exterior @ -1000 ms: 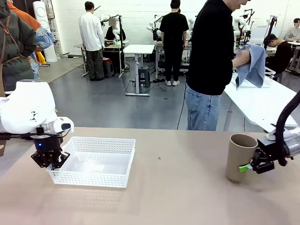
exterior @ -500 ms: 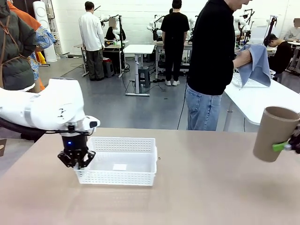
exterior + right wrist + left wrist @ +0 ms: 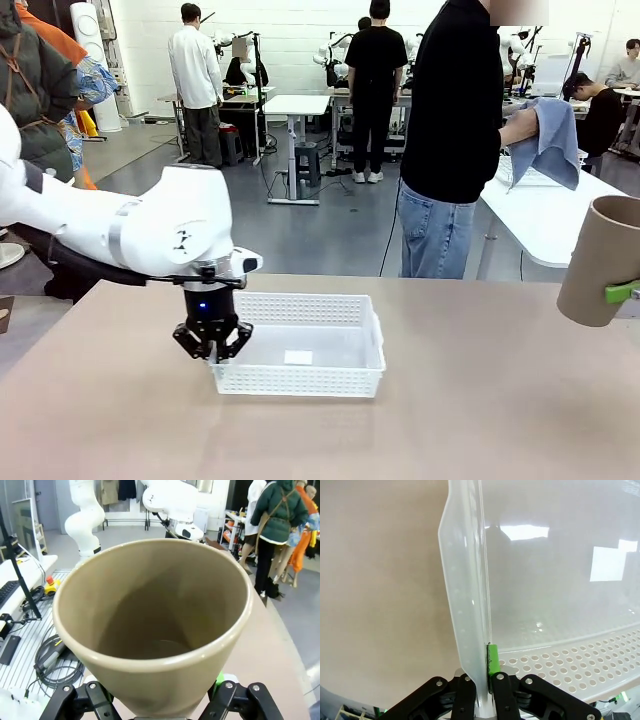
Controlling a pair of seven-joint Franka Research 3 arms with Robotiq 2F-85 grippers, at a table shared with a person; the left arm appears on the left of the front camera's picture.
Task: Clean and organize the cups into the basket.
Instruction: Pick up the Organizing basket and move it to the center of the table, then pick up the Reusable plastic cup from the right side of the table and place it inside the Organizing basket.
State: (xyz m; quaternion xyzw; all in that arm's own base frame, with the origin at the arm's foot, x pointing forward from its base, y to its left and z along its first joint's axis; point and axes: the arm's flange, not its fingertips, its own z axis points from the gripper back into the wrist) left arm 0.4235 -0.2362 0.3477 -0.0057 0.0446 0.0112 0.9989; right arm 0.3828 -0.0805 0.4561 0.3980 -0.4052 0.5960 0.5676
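**At mid-table: basket pulled to the centre, cup raised off the surface**

Across the middle of the front view, the basket [image 3: 300,378] now sits near the centre of the table [image 3: 480,420]. A second ago it lay at the lower left. The left gripper [image 3: 212,345] has brought it there. Its jaws are pressed together on the basket's left-hand wall, and the left wrist view shows the thin white wall pinched between them, with a green pad [image 3: 492,660] flat against its inner face.

At the right edge of the frame, the tan cup [image 3: 603,262] hangs clear of the table, where a second ago it stood on it. The right gripper [image 3: 160,712] holds it, fingers spread wide on either side of its lower body and clamped there.

By my reading, the two moves serve one purpose. The basket has come within reach of the cup, so placing the cup is probably the next step.

Several things stay uncertain:

- The frame cuts off the cup's right side, and of the right gripper only a sliver of green shows beside the cup.
- The cup's floor is in shade in the right wrist view, so I cannot tell whether it is clean.
- I cannot say whether the basket rests on the table or is lifted slightly.
- A pale square on the basket floor may be a label or a reflection.

Beyond the table a person [image 3: 450,120] holds a blue cloth [image 3: 548,140].
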